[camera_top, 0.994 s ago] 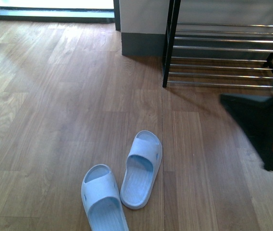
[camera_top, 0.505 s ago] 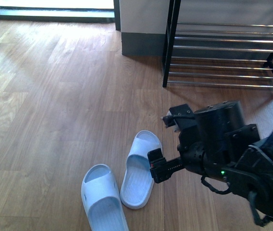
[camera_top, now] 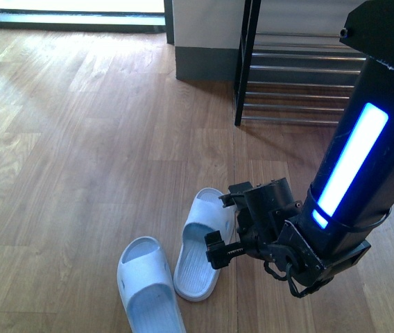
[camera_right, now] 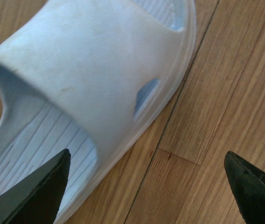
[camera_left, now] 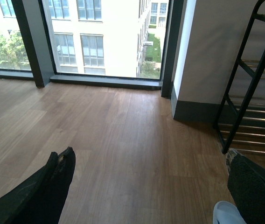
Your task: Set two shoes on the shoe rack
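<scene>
Right wrist view puts my right claw spread wide just above one pale blue sandal, one fingertip over the ribbed footbed and the other out over bare floor, so the jaws straddle the sandal's outer side wall; I cannot tell that either tip touches anything yet. The sandal lies flat on the wood floor, toe towards the shoe rack, with a second sandal just beside its heel. I judge it a light, one-piece moulded slide, springy rather than stiff, and smooth enough to slip from a shallow pinch. The broad strap looks like the best place to grip, or failing that the side wall where the ribs give one tip some bite; squeezing hard would probably only fold it. My left claw hangs spread and empty, well clear, facing the window. Between sandal and rack the floor is open, so the carry has room. What I watch is the rack's black corner post next to the wall corner, and the gaps between the shiny rods, where a narrow sandal could tip through if set down crooked. My right arm hides part of the rack in the front view.
</scene>
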`<state>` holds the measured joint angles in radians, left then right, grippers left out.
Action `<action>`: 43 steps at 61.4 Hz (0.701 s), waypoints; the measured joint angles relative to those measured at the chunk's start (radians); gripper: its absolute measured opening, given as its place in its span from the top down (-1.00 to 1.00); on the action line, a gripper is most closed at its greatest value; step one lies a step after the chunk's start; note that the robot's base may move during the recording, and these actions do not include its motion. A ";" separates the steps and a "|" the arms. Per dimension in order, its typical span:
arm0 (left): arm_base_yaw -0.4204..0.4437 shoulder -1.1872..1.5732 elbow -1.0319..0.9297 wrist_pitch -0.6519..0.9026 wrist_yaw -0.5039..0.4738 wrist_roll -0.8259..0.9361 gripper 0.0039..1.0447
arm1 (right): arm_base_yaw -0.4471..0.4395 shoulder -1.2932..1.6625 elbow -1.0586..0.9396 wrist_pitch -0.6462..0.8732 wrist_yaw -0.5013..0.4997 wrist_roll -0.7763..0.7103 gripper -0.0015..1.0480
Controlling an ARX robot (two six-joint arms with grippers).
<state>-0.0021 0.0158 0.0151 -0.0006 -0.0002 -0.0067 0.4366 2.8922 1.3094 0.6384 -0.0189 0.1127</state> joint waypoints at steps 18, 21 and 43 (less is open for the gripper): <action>0.000 0.000 0.000 0.000 0.000 0.000 -0.83 | -0.018 0.084 0.147 -0.065 0.002 0.080 -0.82; 0.000 0.000 0.000 0.000 0.000 0.000 -0.83 | -0.017 0.092 0.158 -0.066 0.001 0.084 -0.82; 0.000 0.000 0.000 0.000 0.000 0.000 -0.83 | 0.000 0.155 0.278 -0.112 0.000 0.101 0.09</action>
<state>-0.0021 0.0158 0.0151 -0.0002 -0.0002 -0.0067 0.4366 3.0470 1.5875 0.5262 -0.0189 0.2138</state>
